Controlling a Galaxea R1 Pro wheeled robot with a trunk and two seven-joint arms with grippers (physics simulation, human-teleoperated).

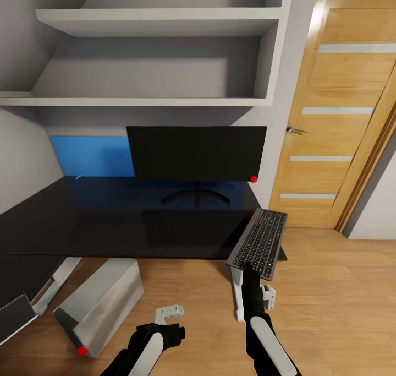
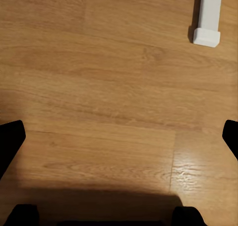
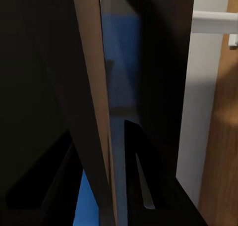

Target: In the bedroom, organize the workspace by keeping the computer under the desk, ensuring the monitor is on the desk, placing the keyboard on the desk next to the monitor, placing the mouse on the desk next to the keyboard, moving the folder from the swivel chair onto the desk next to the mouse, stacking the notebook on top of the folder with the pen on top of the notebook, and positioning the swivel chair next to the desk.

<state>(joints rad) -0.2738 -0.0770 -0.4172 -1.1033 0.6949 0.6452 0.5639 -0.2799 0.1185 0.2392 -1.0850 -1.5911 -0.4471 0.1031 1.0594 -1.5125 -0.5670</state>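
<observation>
So the desk (image 1: 110, 222) takes up the middle-left of the head view, glossy black top with the blue back panel behind it. The monitor (image 1: 196, 153) already stands on it toward the back, roughly 12 o'clock from the robot, red dot at its lower corner. The computer (image 1: 102, 304) sits on the floor at about 10 o'clock, silver-grey, tipped at an angle, only partly tucked beneath the desk edge.

The bit that matters: the keyboard (image 1: 259, 243) is clamped at its near short end by the right gripper (image 1: 250, 271), held out at about 1 o'clock. Its long axis runs away from the robot, toward the monitor's red-dot corner, and it hangs half over the desk's right end, tilted, not lying flat yet. In the right wrist view you see the keyboard (image 3: 94, 112) edge-on between the fingers (image 3: 141, 171), so that grip looks solid.

My guess is the next move needs it swung toward 11 o'clock and turned so the long side runs parallel to the screen, then set down in front of the stand.

The left gripper (image 1: 165, 323) hangs low, spread wide, nothing in it, pointing at bare wood floor (image 2: 109, 87).
</observation>
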